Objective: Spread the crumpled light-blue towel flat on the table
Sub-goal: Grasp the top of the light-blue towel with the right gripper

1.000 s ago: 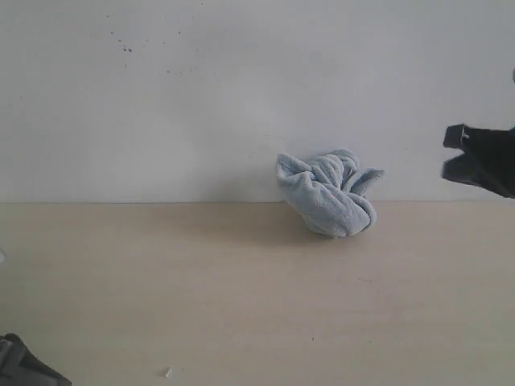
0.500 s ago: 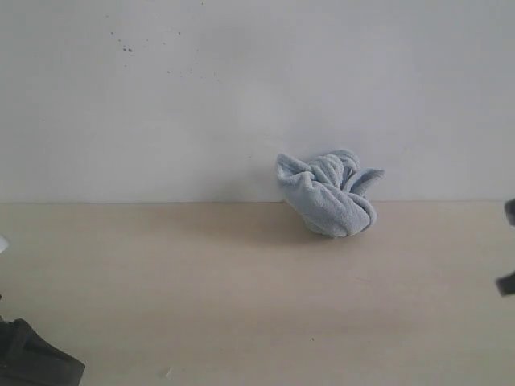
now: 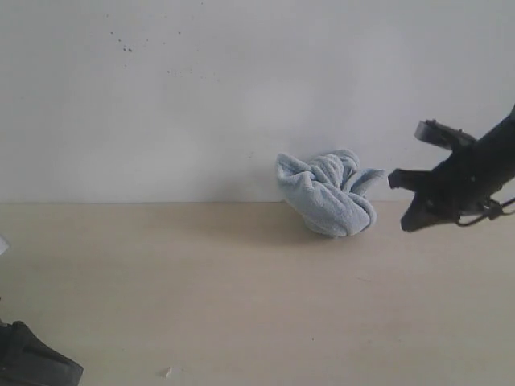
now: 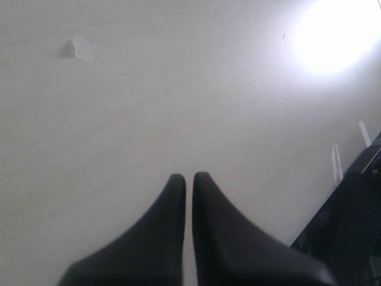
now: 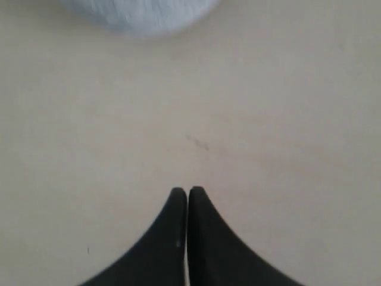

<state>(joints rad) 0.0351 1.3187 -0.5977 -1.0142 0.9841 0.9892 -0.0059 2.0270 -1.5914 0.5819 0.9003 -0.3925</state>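
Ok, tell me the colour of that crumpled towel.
The towel is plain pale blue, with no pattern visible; the exterior view shows it best.

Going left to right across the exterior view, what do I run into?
Black left arm → small white scrap → crumpled pale blue terry towel → black right arm.

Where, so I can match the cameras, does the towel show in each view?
Exterior: towel crumpled right of centre, at the far edge of the table, by the wall.
Left wrist: not in it.
Right wrist: towel partly in frame, beyond the right end effector.
Shared landmark: the beige table.
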